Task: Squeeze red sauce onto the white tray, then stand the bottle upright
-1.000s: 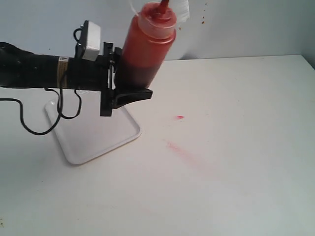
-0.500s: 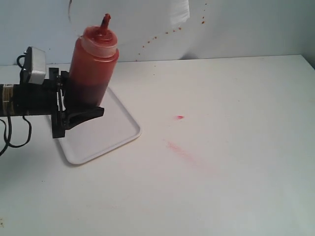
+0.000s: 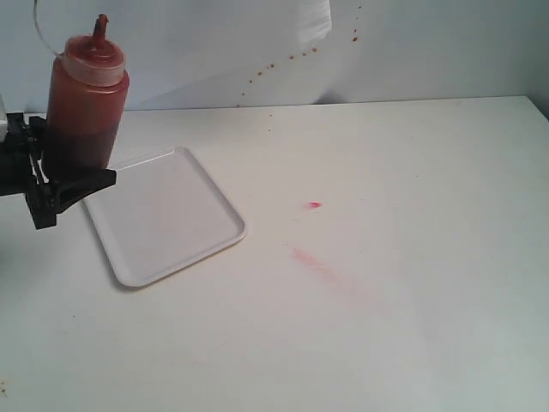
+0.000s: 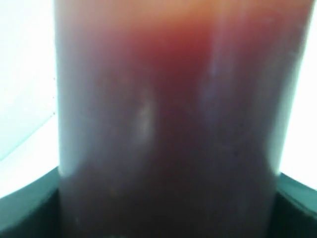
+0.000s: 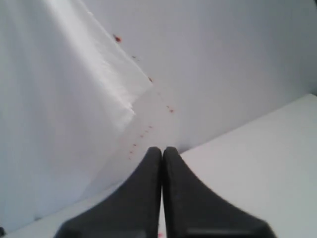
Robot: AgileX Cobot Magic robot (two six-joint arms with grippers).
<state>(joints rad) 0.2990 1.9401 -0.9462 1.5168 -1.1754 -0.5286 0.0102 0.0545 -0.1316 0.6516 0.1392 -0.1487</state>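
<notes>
Bottle (image 3: 86, 107): upper left of the frame, standing straight, long side running up and down, nozzle (image 3: 102, 26) on top.
Left fingers (image 3: 86, 180): at the left edge, clamped round the low part of the bottle.
Close look: bottle (image 4: 168, 124) fills the left wrist view, dark red and blurry.
Bottle base: held up clear of the bench (image 3: 412, 257).
Right fingers (image 5: 157, 163): pressed together, holding nothing.
Tray (image 3: 163, 215): just beside the bottle, down and to the right of it.
Tray look: flat, white, smooth plastic, round corners, low rim, no sauce seen on it.
Blob (image 3: 314, 204): small, shiny, red, on the bench right of the tray, well apart from it.
Smear (image 3: 313, 264): faint pink, just below the blob.
Nearer arm: left, already holding the bottle.
Next move, a guess: nozzle points up now, so needs tipping down and right over the tray.
Bottle feel, a guess: soft see-through plastic, round, nearly full, squashy when pinched.
</notes>
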